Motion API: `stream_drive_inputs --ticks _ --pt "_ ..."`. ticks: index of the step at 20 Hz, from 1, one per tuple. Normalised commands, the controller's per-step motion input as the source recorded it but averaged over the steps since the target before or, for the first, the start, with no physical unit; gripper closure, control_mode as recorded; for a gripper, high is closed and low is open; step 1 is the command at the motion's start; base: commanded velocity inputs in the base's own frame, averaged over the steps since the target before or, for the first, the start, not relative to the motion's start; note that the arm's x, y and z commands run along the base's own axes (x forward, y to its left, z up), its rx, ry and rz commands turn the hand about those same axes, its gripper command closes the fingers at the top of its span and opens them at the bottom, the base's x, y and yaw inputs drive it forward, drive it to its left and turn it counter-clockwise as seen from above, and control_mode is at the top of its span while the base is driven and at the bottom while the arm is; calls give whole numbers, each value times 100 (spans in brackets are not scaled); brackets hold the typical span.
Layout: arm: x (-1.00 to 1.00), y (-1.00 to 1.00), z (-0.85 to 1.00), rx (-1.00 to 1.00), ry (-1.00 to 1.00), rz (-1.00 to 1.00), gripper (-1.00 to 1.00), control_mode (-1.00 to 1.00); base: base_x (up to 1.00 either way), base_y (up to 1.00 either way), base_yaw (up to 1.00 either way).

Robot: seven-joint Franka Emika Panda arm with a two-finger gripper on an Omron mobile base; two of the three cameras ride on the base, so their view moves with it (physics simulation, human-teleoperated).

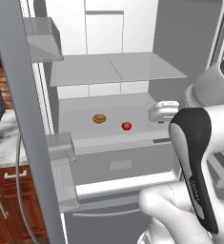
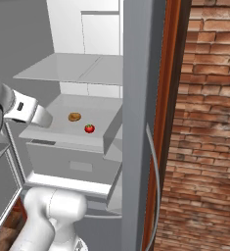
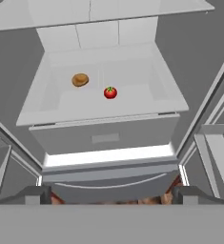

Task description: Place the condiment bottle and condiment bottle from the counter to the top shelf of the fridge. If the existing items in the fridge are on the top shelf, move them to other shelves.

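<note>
The fridge [image 1: 27,143] stands open, its door bins [image 1: 61,167] nearest. Past the drawer front [image 3: 104,136], the lower shelf [image 3: 132,102] carries the tomato [image 3: 110,92] and, just beyond it, apart, the bun [image 3: 80,79]. Above, the top shelf [image 1: 118,69] lies bare. The gripper [image 3: 111,195] hovers outside the fridge, fingers spread wide, holding nothing.
</note>
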Motion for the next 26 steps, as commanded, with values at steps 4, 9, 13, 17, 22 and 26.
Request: stream_drive_inputs --ticks 4,9,13,17,22,26 --pt "-11 0 0 0 0 0 -100 -100 0 0 0" --pt "-54 -3 0 0 0 1 -100 100 -20 0 2" --pt "0 0 0 0 0 0 -100 100 -100 2 19" --pt "0 0 0 0 0 0 -100 100 -99 31 28" --pt "0 0 0 0 0 0 -100 100 -79 70 26" --pt "0 0 0 0 0 0 -100 100 -42 96 20"
